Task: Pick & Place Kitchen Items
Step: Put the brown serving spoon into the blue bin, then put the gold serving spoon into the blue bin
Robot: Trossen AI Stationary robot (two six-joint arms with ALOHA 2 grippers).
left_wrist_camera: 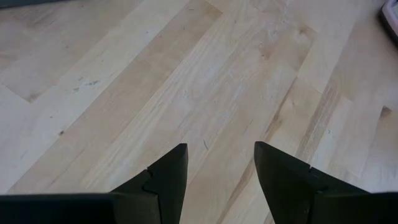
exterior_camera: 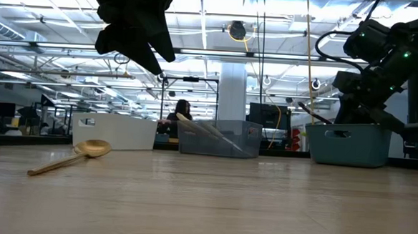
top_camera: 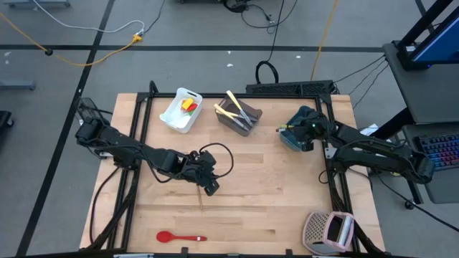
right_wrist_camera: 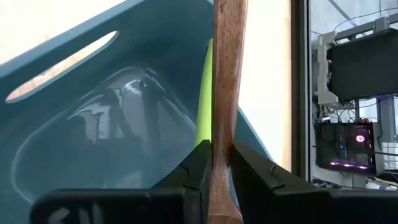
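My right gripper [right_wrist_camera: 221, 149] is shut on a brown wooden handle [right_wrist_camera: 227, 74] over the teal tub [top_camera: 297, 136] at the table's far right. A lime-green strip [right_wrist_camera: 203, 118] shows beside the handle. My left gripper [top_camera: 209, 188] hovers open above the table's middle, with bare wood between its fingers [left_wrist_camera: 217, 162]. A wooden spoon [exterior_camera: 71, 156] lies flat on the table below it. A red spoon [top_camera: 179, 237] lies by the near edge. The white tub [top_camera: 181, 109] holds yellow and red pieces. The grey tub [top_camera: 239, 115] holds cream-handled utensils. My right gripper pinches the brown wooden handle [right_wrist_camera: 225, 140] between its two fingers [right_wrist_camera: 198, 168]. The handle runs on past the fingertips over the inside of the teal tub [right_wrist_camera: 93, 137]. Which end of the utensil this is does not show.
A boxy perforated basket with a pink side [top_camera: 330, 229] stands at the near right corner. The three tubs line the far side of the table. A dark frame rail [top_camera: 337, 179] runs along the right edge. Bare wood lies between the left gripper and the basket.
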